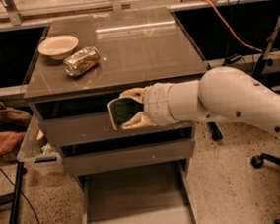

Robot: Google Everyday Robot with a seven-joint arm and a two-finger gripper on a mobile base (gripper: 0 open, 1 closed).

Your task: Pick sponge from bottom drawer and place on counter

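The white arm (237,97) reaches in from the right, its thick forearm running nearly level leftward and ending in a ribbed wrist cuff (159,104). The gripper (125,110) sits at the arm's left end, in front of the drawer cabinet (77,132), pointing left. Its two pale fingers (132,93), one above and one below, clamp the sponge (124,113), green face outward.

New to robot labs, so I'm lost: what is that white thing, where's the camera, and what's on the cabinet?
The white tube is a robot arm reaching in from the picture's right. At its end, the gripper is shut on a green-faced sponge, held in front of the upper drawers, below the counter. One camera looks down at the cabinet's front. On the counter lie a pale bowl and a crushed golden can. The bottom drawer is pulled open.
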